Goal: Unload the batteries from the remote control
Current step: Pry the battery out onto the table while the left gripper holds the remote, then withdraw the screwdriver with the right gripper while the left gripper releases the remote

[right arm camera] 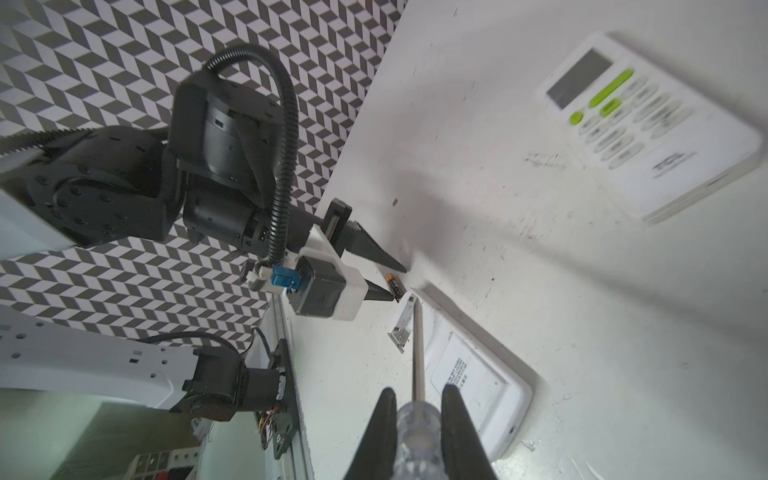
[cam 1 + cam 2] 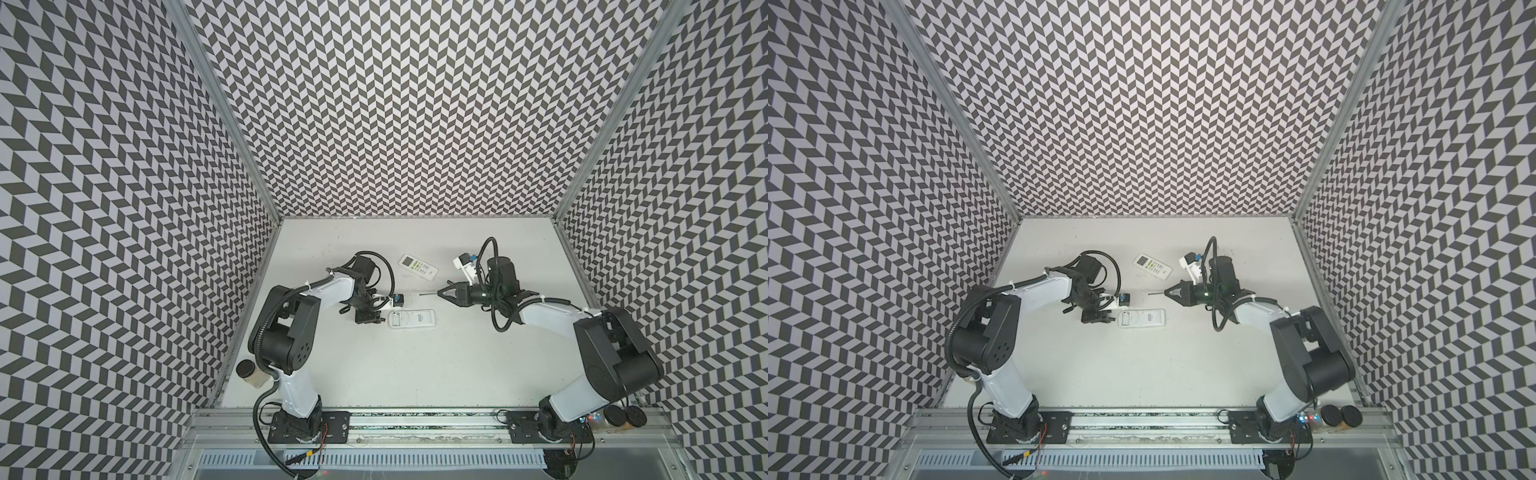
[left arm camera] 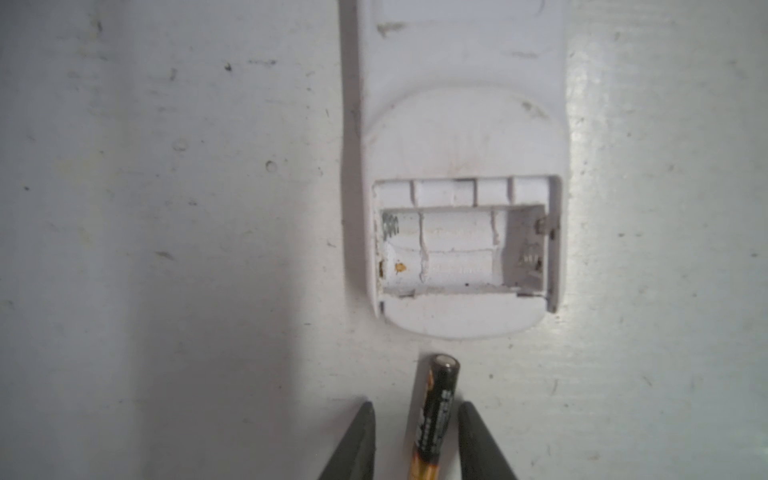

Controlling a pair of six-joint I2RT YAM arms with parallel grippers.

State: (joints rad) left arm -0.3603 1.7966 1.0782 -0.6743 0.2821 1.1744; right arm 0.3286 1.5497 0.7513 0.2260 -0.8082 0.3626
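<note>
Unloading looks close to done: compartment [image 3: 457,249] empty, one battery [image 3: 438,407] out.
In a top view, the remote control [image 2: 412,319] lies face down on the scuffed white tabletop [image 2: 415,374], with chevron walls [image 2: 395,104] on three sides and a second remote [image 2: 419,266] behind. Left wrist: the battery is just off the remote's end; the left hand [image 3: 417,409] straddles it unclenched, with a gap on one side. Right wrist: the right hand [image 1: 418,390] grasps the screwdriver [image 1: 417,353]. No other batteries are seen.

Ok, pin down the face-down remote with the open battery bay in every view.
In a top view: face-down remote mid-table, right of the left hand.
In a top view: remote in the same place.
Left wrist: remote just beyond the battery.
Right wrist: remote alongside the screwdriver shaft.
Shared landmark: the left hand at its open end.
</note>
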